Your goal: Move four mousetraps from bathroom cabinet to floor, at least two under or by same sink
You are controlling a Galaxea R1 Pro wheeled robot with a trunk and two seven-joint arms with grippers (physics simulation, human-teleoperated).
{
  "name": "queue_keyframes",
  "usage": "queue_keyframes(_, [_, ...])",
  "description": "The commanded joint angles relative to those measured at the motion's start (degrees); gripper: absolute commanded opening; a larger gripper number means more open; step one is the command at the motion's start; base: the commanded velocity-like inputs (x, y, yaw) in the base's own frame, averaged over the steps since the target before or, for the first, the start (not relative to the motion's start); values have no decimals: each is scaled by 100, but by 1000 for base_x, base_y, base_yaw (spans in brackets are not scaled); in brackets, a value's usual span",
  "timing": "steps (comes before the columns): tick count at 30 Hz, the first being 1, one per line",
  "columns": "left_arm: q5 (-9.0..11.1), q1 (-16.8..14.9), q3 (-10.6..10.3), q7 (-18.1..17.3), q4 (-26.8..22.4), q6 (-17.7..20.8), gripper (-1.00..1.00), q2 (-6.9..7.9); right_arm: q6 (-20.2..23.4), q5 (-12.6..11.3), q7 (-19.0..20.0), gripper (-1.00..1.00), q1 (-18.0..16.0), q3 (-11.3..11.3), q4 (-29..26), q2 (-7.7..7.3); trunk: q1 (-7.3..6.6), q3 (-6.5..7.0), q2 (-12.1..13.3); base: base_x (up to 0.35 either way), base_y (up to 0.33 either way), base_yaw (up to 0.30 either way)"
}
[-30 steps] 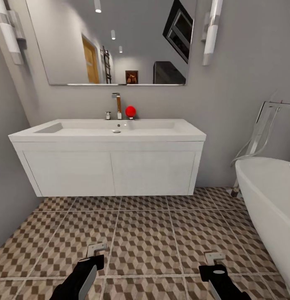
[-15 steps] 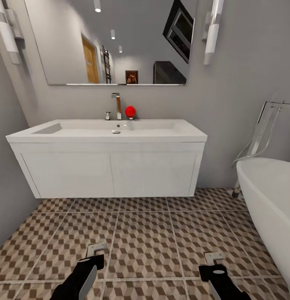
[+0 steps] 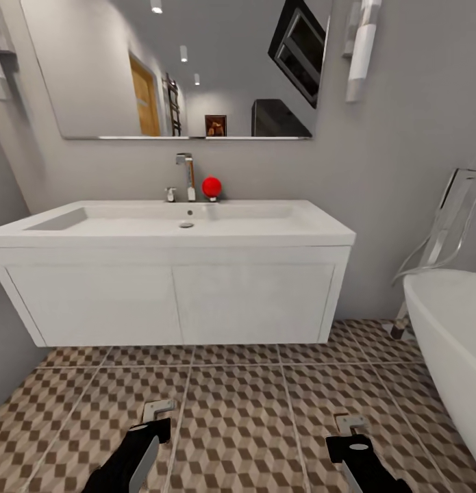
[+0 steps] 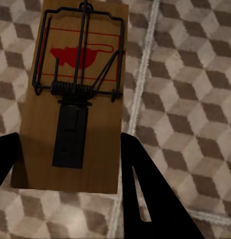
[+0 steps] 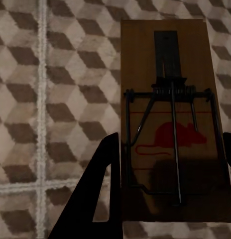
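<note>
I am closing on the wall-hung white sink unit [image 3: 172, 274]: against the head views from a second ago it sits larger and lower in frame, and the bathtub [image 3: 450, 342] edge has slid outward, so the base and camera have advanced, not the fixtures. Both arms keep the same place in the head view.

Left gripper [image 4: 70, 164]: clamped on a mousetrap [image 4: 78, 94], its dark fingers bracketing the tan board at both long edges, wire bar and red mouse print facing the wrist camera. Right gripper [image 5: 170, 179]: likewise gripping a second mousetrap [image 5: 170, 114] across its width. Both traps hang above the cube-patterned bathroom floor [image 3: 265, 418], not touching it. In the head view the left gripper [image 3: 157, 409] and right gripper [image 3: 350, 423] show low in frame, well short of the sink front.

My judgement: the approach brings both traps toward the space beneath the sink, where setting down this pair would satisfy the two-by-the-sink condition. Next requirement is to lower the arms before releasing.
</note>
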Motion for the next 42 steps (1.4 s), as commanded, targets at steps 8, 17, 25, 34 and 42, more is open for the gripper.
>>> queue_keyframes(8, [42, 0, 4, 6, -19, 26, -100, 2, 56, 89, -36, -100, -1, 3, -18, 11, 2, -6, -2, 246, 0, 0])
queue_keyframes(17, [50, 0, 4, 0, -19, 31, -100, -11, 370, 94, -52, -100, -1, -16, -20, 2, 2, -6, -2, 3, 0, 122])
queue_keyframes(25, [51, 0, 4, 20, -19, 65, -100, -27, 367, 95, -60, -100, -1, -14, -32, 4, 2, -6, -2, 0, 0, 10])
queue_keyframes(34, [51, -4, 4, 22, -28, 113, -100, -33, 318, 81, -70, -100, -1, -17, -169, 9, 2, -6, -2, 0, 0, 0])
queue_keyframes(42, [51, -9, -10, 34, -311, 354, -100, -110, 309, 61, -101, -100, -132, -15, -595, 480, 15, -117, -9, 0, 0, 0])
